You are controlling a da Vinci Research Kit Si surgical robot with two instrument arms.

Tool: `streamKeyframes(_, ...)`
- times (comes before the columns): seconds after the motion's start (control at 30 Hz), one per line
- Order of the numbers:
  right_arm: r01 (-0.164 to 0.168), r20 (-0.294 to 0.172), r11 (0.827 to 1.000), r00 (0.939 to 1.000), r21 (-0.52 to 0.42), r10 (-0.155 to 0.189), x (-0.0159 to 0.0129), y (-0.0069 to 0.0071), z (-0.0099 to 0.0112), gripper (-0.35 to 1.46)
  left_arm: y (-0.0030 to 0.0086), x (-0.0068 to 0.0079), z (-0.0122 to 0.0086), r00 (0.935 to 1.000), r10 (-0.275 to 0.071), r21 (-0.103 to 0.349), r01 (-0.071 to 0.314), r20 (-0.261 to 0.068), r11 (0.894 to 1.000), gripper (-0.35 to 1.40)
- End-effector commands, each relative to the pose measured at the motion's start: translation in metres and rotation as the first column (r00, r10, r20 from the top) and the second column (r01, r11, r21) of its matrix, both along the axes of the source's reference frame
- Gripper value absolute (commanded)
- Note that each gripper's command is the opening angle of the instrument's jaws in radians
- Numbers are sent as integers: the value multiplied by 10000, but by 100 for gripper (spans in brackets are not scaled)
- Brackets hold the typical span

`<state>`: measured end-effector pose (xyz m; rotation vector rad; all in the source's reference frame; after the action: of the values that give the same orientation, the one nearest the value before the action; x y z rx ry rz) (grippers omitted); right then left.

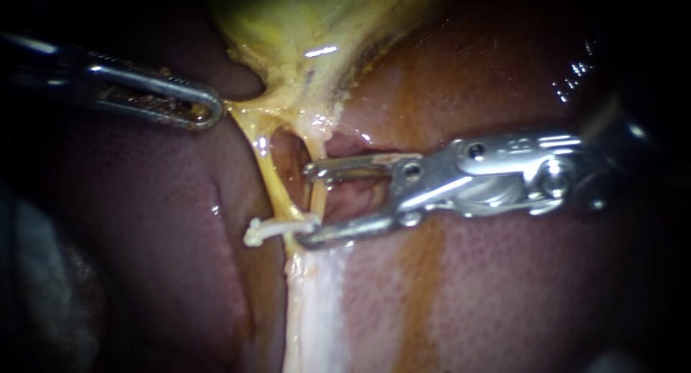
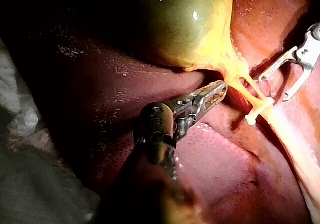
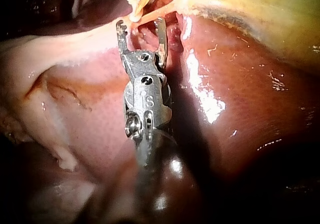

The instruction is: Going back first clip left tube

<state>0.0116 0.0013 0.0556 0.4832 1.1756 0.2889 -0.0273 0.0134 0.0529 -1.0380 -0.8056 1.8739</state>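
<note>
A white clip [image 1: 277, 227] sits across the lower part of the left tube [image 1: 270, 175], a thin yellow strand that runs down from the gallbladder [image 1: 302, 20]. My right instrument [image 1: 308, 204] has its jaws open, one above the other at the right tube [image 1: 317, 194], and its lower tip lies at the clip's end. No clip shows between these jaws. My left instrument [image 1: 209, 110] is shut on yellow tissue at the gallbladder's neck and holds it to the left. The left wrist view has the clip [image 2: 257, 108] beyond the left instrument [image 2: 217, 91].
Dark red liver [image 1: 504, 286] lies under and around everything. A pale band of tissue [image 1: 313, 308] runs down from where the tubes meet. Grey gauze [image 2: 15, 119] lies beside the liver on the left instrument's side. In the right wrist view the right instrument [image 3: 140, 28] points at the tubes.
</note>
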Motion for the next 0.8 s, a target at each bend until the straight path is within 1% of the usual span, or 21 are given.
streamKeyframes(0.03,-71,25,10000,10000,-38,71,-9,-1,-4,50,0,0,0,10000,-1,-6,1,-1,10000,-35)
streamKeyframes(0.1,-212,38,9995,9998,-219,213,-28,0,-11,50,0,0,0,10000,-2,-7,2,-2,10000,-35)
streamKeyframes(0.17,-263,81,9990,9996,-368,266,-43,1,-15,50,0,0,0,10000,-3,-7,3,-2,10000,-35)
streamKeyframes(0.27,-254,253,9973,9993,-684,272,-65,6,-19,50,0,0,0,10000,-3,-7,3,-2,10000,-35)
streamKeyframes(0.33,-221,370,9968,9990,-772,250,-72,8,-20,50,0,0,0,10000,-1,-7,1,-1,10000,-35)
streamKeyframes(0.4,-22,477,9966,9988,-829,61,-77,8,-21,50,0,-1,1,10000,-2,-10,2,-2,10000,-35)
streamKeyframes(0.53,46,475,9961,9989,-878,-4,-80,7,-21,50,-1,-4,6,10000,0,-24,0,-4,10000,-35)
streamKeyframes(0.8,134,432,9964,9990,-841,-97,-81,5,-23,50,-5,-28,29,10000,83,-24,-83,48,10000,-35)
